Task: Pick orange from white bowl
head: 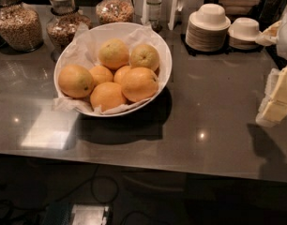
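The biggest thing is the dark shiny counter [214, 107]. It fills most of the view.

Next is the white bowl [166, 55]. It is wide and oval, and it sits on the counter toward the left of the view. Its long way runs from the low left up to the high right. Crumpled white paper [85, 41] lines it. About seven oranges are piled inside, touching each other.

The gripper [277, 97] is at the far right edge of the view, above the counter. It is pale and blocky, and only part of it shows. It holds no orange. It is open.

Behind the bowl stand three glass jars [18, 25] full of snacks. To the right of them is a stack of white bowls [204, 36], then some small stacked white bowls [244, 32].

The smallest thing that matters is the big orange [139, 84] on the right side of the pile. It is the one closest to the gripper. The bowl is well apart from the gripper, straight across to the left in the view. I think the gripper must travel left over the bare counter and come down on that orange from above, because the bowl's rim stands in the way from the side.
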Robot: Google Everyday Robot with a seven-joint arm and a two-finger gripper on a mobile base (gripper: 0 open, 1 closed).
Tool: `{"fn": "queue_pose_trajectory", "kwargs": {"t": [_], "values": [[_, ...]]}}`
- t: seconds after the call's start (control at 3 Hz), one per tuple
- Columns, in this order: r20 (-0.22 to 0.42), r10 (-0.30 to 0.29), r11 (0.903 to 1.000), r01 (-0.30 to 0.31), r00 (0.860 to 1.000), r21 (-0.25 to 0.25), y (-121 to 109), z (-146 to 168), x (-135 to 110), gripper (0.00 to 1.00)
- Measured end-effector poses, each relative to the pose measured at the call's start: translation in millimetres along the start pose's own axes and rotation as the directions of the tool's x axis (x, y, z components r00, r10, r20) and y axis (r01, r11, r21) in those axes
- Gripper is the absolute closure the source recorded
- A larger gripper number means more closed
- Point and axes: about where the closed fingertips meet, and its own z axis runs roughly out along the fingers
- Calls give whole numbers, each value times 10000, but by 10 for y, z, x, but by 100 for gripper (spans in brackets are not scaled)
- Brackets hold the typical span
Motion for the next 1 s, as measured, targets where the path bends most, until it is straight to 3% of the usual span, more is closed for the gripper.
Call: {"fn": "queue_pose_trajectory", "kwargs": {"t": [0.67,1.0], "values": [[376,-175,9998,172,9991,76,28,-47,-104,0],[1259,-871,9962,869,9882,66,150,-133,-490,0]]}}
